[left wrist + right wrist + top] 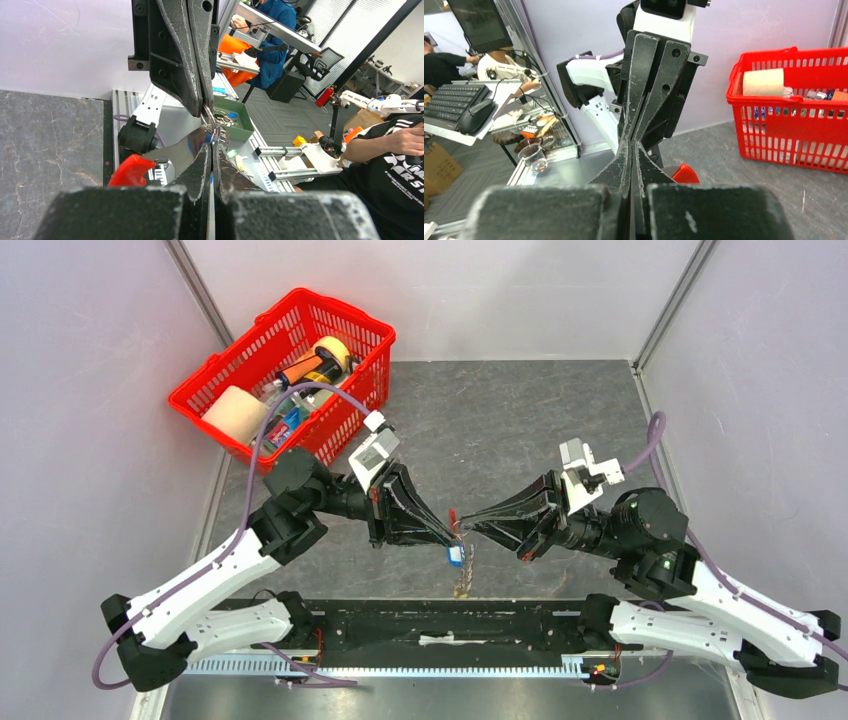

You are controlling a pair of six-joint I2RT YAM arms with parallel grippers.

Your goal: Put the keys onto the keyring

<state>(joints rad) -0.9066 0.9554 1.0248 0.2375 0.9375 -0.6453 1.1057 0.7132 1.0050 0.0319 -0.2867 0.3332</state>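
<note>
Left hand (450, 537) and right hand (472, 527) are pinched shut, tip to tip above the counter (520, 430). Key (456, 554) hangs just under them, beside the keyring (131, 171). It looks tiny, light, stiff and probably slippery. You'd best pinch the blue head.

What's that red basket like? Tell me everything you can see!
The red plastic lattice basket is a rectangular tub with open grid walls and a thicker rim. It stands upright, turned at an angle, at the far left corner of the grey stone-look table. Inside lie a pale beige roll, a yellow tape roll, a black and orange cylinder and a blue packet. The left arm's purple cable crosses in front of it in the top view.
</note>
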